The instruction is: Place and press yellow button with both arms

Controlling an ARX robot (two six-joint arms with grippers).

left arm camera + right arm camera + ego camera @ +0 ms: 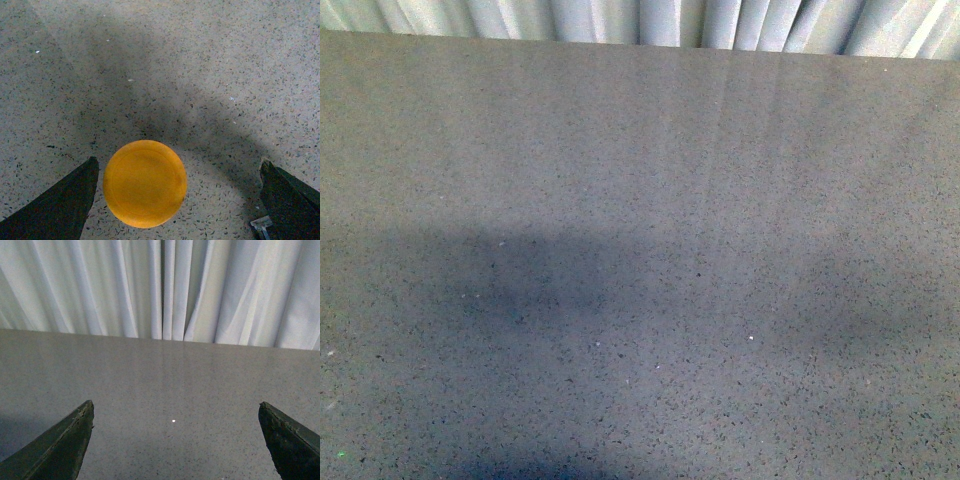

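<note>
In the left wrist view the yellow button (pixel 145 183) shows from straight above as a round yellow-orange dome on the grey speckled table; its collar and body are hidden under the cap. My left gripper (pixel 178 172) is open above it, the button lying between the fingers, close to one dark finger (pixel 65 200) and far from the other (pixel 287 200). My right gripper (pixel 176 412) is open and empty over bare table, facing the curtain. The front view shows neither the button nor any arm.
The grey speckled table (pixel 640 250) fills the front view, with arm shadows across its near half. A white pleated curtain (pixel 160 285) hangs behind the table's far edge (pixel 640 45).
</note>
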